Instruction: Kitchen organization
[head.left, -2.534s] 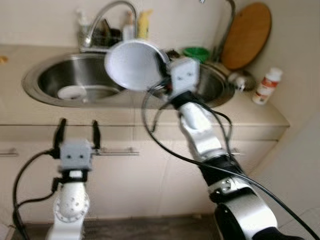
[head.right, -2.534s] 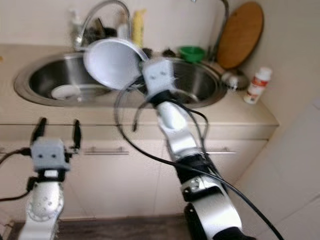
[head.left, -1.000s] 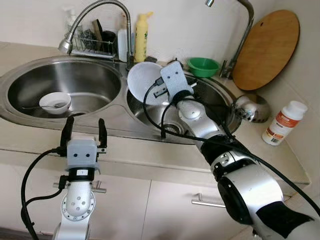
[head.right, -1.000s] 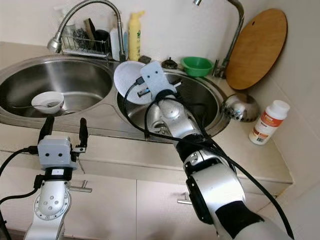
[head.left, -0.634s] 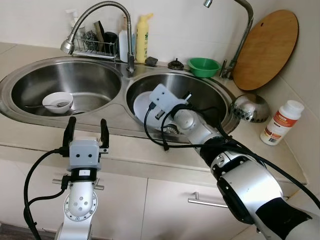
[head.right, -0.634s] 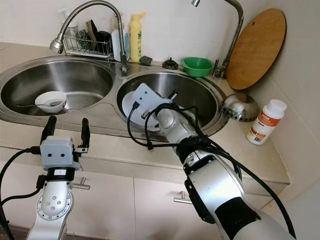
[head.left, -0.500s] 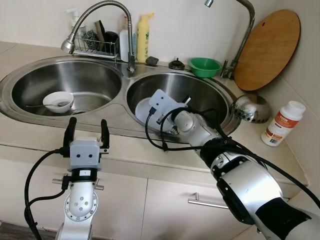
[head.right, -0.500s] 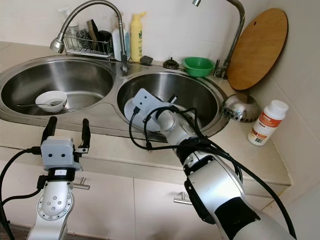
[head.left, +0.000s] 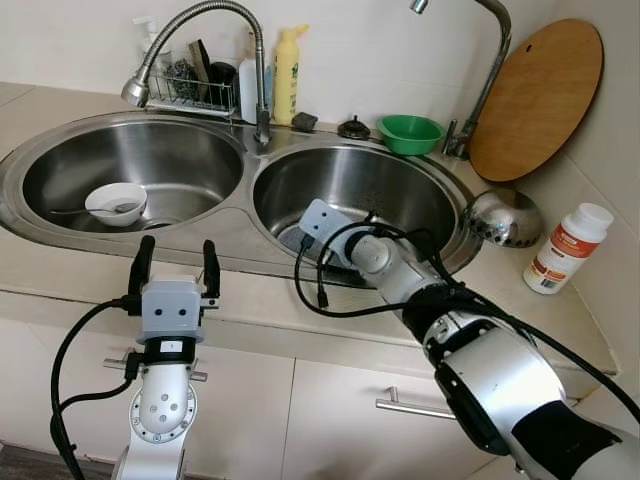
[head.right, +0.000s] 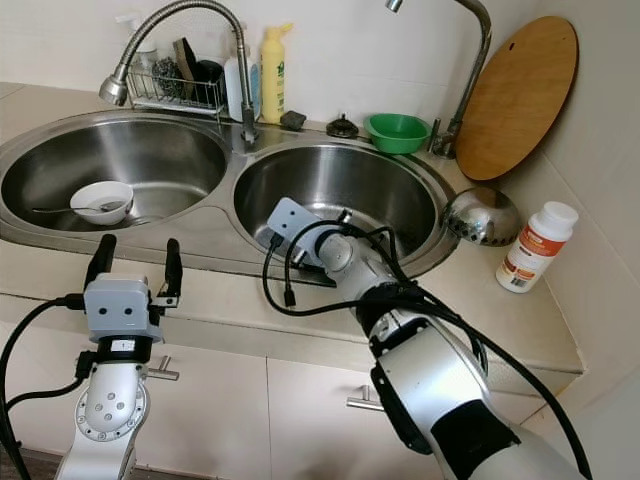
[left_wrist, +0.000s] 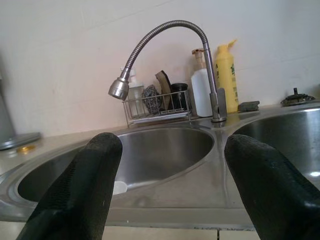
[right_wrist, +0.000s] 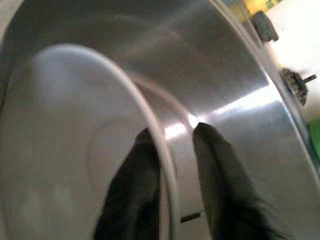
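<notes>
White plate (right_wrist: 75, 150) sits loose between my right gripper's (right_wrist: 172, 165) open jaws, low in the right sink basin (head.left: 400, 190), released; left gripper (head.left: 172, 265) open.

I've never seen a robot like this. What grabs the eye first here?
The silver right arm reaches down into the right sink basin, its end effector open around the rim of a white plate low in the bowl. The left end effector hovers open at the counter edge, empty. In the left basin sits a small white bowl, and a round wooden board leans against the wall at the far right.
</notes>
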